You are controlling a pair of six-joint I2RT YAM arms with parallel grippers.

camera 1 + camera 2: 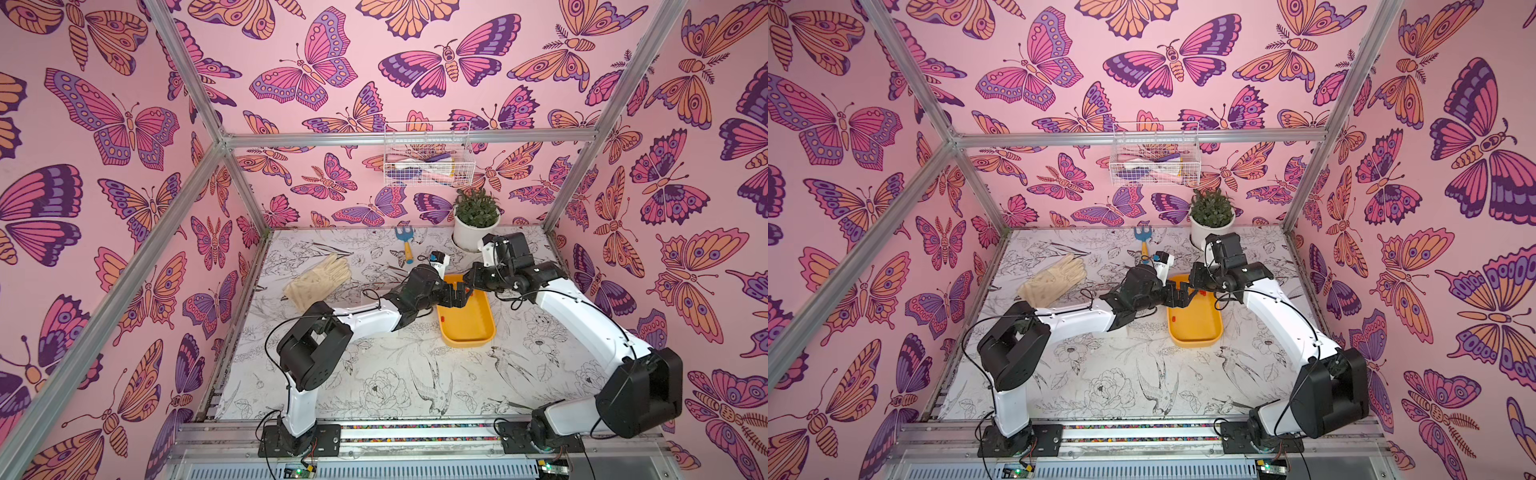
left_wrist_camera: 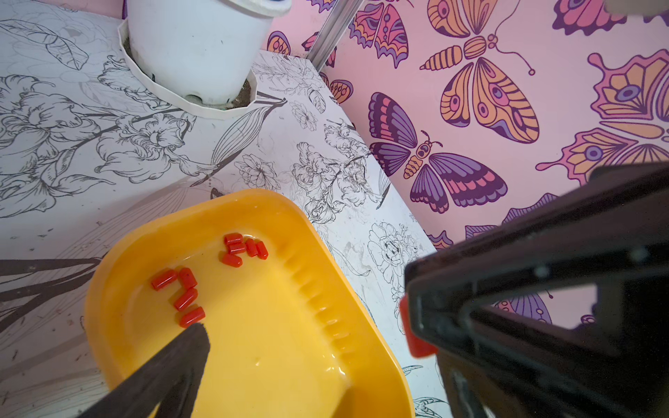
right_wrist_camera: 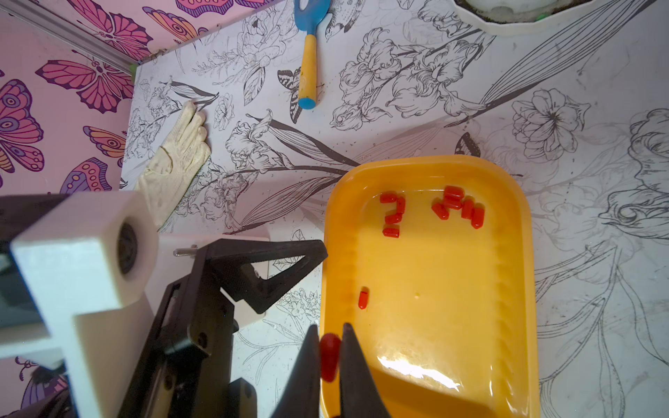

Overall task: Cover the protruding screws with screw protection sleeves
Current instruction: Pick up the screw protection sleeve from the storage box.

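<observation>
Pinching a red sleeve (image 3: 329, 356) over the yellow tray (image 3: 514, 289), the right gripper (image 3: 330, 331) is squeezing its probably soft, slippery middle; the left gripper (image 1: 457, 297) is gaping wide there too.

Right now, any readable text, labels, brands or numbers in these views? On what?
No legible text in any view.
Blue patch on the white block at the left arm's wrist: too small and blurred to read.
Yellow tray, red sleeves, garden tool: no markings visible.
</observation>
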